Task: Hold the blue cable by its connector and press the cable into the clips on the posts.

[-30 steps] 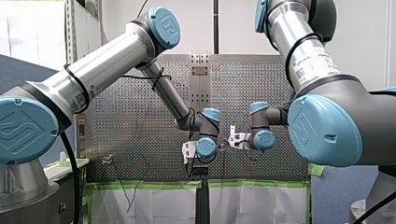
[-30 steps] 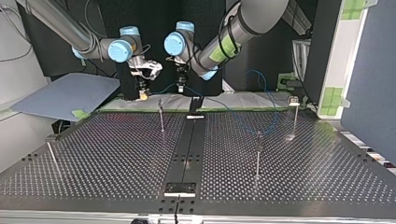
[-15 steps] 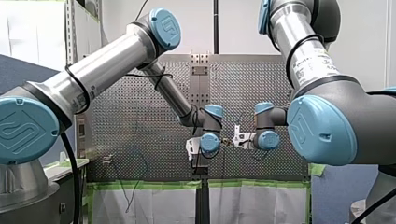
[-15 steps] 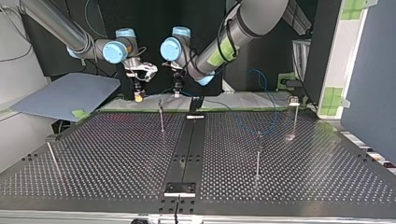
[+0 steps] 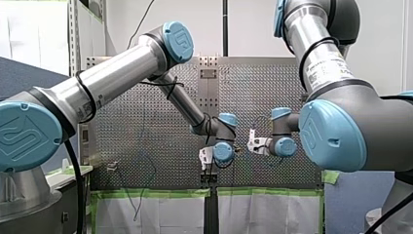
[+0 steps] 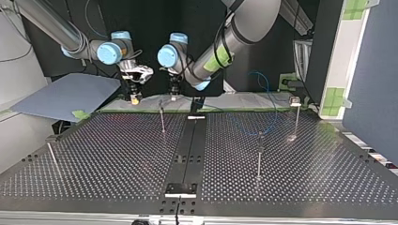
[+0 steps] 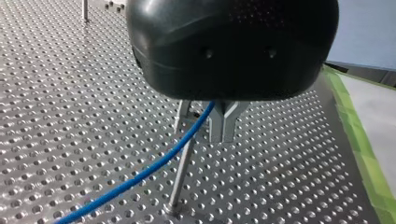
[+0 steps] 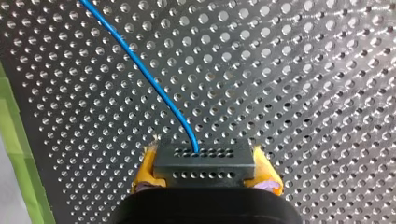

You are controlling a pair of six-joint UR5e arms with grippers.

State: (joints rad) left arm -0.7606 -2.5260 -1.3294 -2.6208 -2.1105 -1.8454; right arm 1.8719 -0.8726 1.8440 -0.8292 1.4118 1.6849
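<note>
In the right wrist view my right gripper [image 8: 205,173] is shut with its yellow pads [image 8: 145,170] on the black connector [image 8: 204,161]. The blue cable [image 8: 140,70] runs out of the connector ahead over the perforated plate. In the left wrist view my left gripper [image 7: 221,136] has its metal fingers shut on the blue cable [image 7: 140,175], right beside the clip of a thin post [image 7: 181,158]. In the top view both grippers hang over the table's far edge: my right gripper [image 6: 135,97] at the left and my left gripper [image 6: 173,95] just behind the post [image 6: 162,117].
More thin posts stand on the perforated table [image 6: 117,154]: one near the middle right [image 6: 259,154], one at the far right [image 6: 295,117], one at the near left [image 6: 52,159]. Slack blue cable [image 6: 265,84] loops behind the table's far right. A dark rail [image 6: 187,150] runs down the middle.
Both arms have shifted together toward the top view's left, carrying the connector and cable along the table's far edge. Both grips are unchanged.
</note>
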